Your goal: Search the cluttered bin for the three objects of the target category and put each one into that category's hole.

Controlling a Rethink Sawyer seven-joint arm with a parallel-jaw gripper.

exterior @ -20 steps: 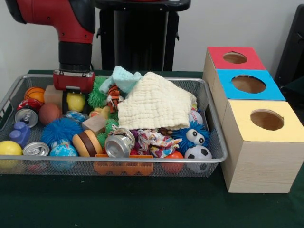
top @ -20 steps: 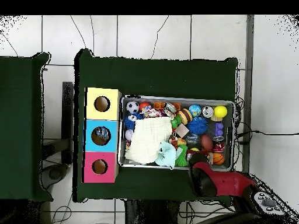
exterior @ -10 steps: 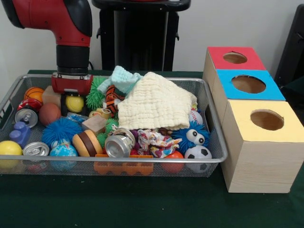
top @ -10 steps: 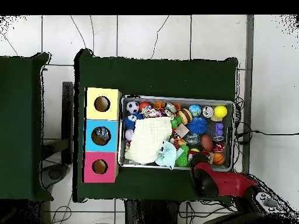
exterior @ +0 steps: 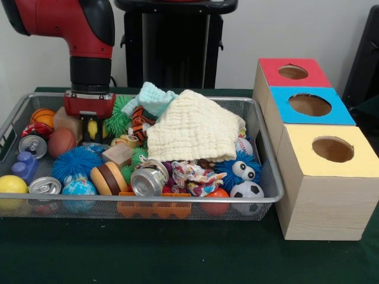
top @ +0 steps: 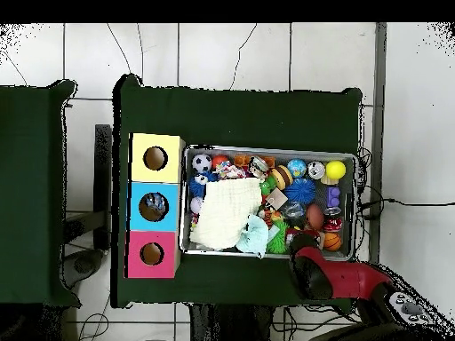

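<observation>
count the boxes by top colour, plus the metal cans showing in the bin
red-topped box: 1
blue-topped box: 1
yellow-topped box: 1
metal cans showing in the bin: 3
total: 6

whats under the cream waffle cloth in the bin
Poking out round the cream waffle-weave cloth: a white baseball, a blue fuzzy googly-eyed toy and an orange striped plush. Anything beneath its middle is hidden.

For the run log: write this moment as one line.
phase: searching bin | gripper: low over yellow ball, grip unclear | cloth: covering toys | holes: nothing entering
</observation>
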